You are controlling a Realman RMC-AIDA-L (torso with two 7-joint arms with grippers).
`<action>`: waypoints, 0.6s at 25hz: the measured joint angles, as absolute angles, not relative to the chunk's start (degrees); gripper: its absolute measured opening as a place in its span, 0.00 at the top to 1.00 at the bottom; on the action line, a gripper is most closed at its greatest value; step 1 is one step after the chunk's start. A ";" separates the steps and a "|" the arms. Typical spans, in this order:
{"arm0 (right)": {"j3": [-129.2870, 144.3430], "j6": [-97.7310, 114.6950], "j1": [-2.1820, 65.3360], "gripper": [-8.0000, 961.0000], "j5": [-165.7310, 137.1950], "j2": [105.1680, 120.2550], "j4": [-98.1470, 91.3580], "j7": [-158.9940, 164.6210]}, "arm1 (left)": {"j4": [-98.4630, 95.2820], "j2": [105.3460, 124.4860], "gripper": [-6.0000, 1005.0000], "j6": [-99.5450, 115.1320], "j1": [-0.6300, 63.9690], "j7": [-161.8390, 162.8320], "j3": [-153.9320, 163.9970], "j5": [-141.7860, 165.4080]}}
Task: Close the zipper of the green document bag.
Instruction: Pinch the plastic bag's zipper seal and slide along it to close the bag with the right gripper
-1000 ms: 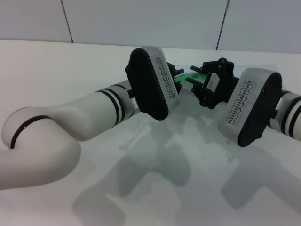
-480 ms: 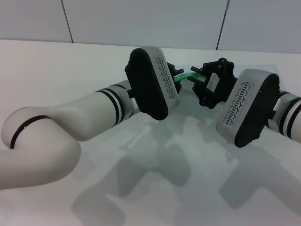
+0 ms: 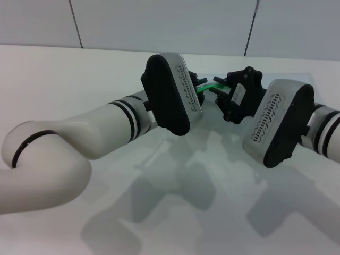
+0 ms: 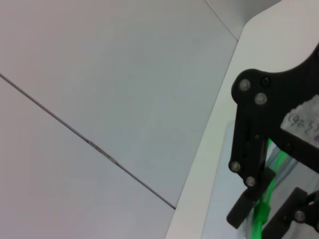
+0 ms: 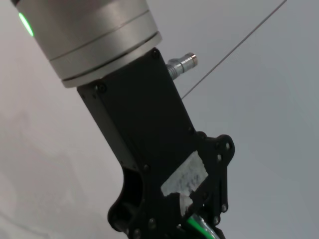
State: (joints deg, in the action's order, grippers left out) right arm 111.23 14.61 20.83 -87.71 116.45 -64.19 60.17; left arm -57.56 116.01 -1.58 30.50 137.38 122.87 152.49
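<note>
A short stretch of the bright green zipper (image 3: 206,87) arches above the white table between my two grippers at the centre back. My left gripper (image 3: 197,86) is mostly hidden behind its own wrist housing and holds one end of that strip. From the right, my right gripper (image 3: 217,89) pinches the strip. In the left wrist view the zipper (image 4: 260,214) runs between the right gripper's black fingers (image 4: 244,211), with the translucent green document bag (image 4: 276,167) beside it. In the right wrist view the zipper (image 5: 199,227) shows under the left gripper's body. I cannot make out the slider.
The white table (image 3: 79,79) spreads around both arms, and a pale panelled wall (image 3: 159,21) stands behind it. The left forearm (image 3: 95,133) crosses the near left, and the right wrist housing (image 3: 279,122) fills the right side.
My right gripper and wrist have shifted slightly left, toward the left gripper. The green strip between them has bowed upward a little. The left arm has stayed still.
</note>
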 joint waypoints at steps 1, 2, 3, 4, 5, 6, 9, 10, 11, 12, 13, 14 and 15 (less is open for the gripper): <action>111.26 14.61 20.83 0.85 -87.71 116.45 -64.20 60.17 | -57.56 116.01 0.94 -1.58 30.49 137.37 122.87 152.49; 111.27 14.60 20.83 0.85 -87.71 116.45 -64.21 60.18 | -57.56 116.01 0.94 -1.58 30.49 137.37 122.87 152.49; 111.27 14.60 20.83 0.85 -87.71 116.45 -64.21 60.18 | -57.57 116.02 0.94 -1.58 30.49 137.37 122.87 152.49; 111.27 14.59 20.83 0.86 -87.71 116.45 -64.22 60.19 | -57.59 116.02 0.94 -1.58 30.49 137.37 122.86 152.49; 111.27 14.59 20.83 0.86 -87.71 116.45 -64.22 60.19 | -57.64 116.01 0.94 -1.58 30.49 137.37 122.86 152.49; 111.27 14.58 20.83 0.86 -87.71 116.45 -64.25 60.23 | -57.71 116.01 0.94 -1.58 30.49 137.37 122.87 152.49; 111.26 14.56 20.83 0.87 -87.71 116.45 -64.25 60.28 | -57.72 116.02 0.94 -1.58 30.50 137.37 122.87 152.49; 111.25 14.51 20.83 0.87 -87.68 116.45 -64.25 60.30 | -57.72 116.02 0.94 -1.58 30.50 137.37 122.87 152.49; 111.24 14.42 20.83 0.87 -87.56 116.45 -64.25 60.30 | -57.72 116.02 0.94 -1.58 30.50 137.37 122.87 152.49; 111.24 14.34 20.84 0.87 -87.34 116.45 -64.25 60.30 | -57.72 116.02 0.94 -1.58 30.50 137.35 122.87 152.49; 111.21 14.29 20.85 0.87 -87.11 116.44 -64.25 60.30 | -57.73 116.02 0.94 -1.58 30.50 137.32 122.87 152.49; 111.19 14.27 20.88 0.88 -86.92 116.41 -64.25 60.30 | -57.73 116.02 0.94 -1.58 30.50 137.24 122.87 152.49; 111.16 14.25 20.88 0.88 -86.81 116.40 -64.25 60.30 | -57.76 116.02 0.94 -1.58 30.50 137.13 122.86 152.49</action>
